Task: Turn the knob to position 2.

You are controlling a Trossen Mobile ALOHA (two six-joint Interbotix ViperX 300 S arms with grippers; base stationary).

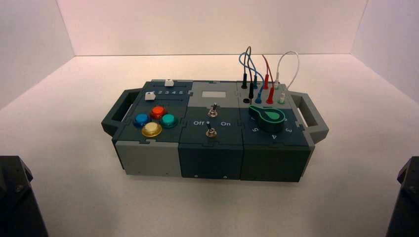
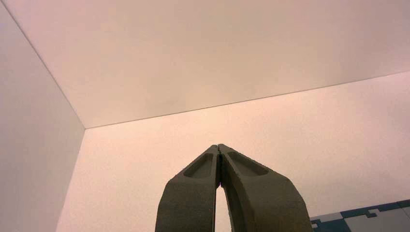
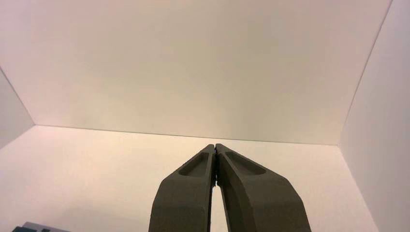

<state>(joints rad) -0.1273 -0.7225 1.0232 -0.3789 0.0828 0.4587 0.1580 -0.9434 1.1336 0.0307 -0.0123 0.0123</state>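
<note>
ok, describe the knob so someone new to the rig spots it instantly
Find the box and go to its right-hand third. In front of the upright wires sits the knob, round and dark. Its bright green teardrop top sets it apart from the small metal toggle switches beside it.

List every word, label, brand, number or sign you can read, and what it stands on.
None plainly enough to quote.
White marks by the white sliders, box's left part: too small.
White marks beside the metal toggle switches, middle: too small.
White marks around the green-topped knob, right part: too small.
Wrist views: no lettering.
</note>
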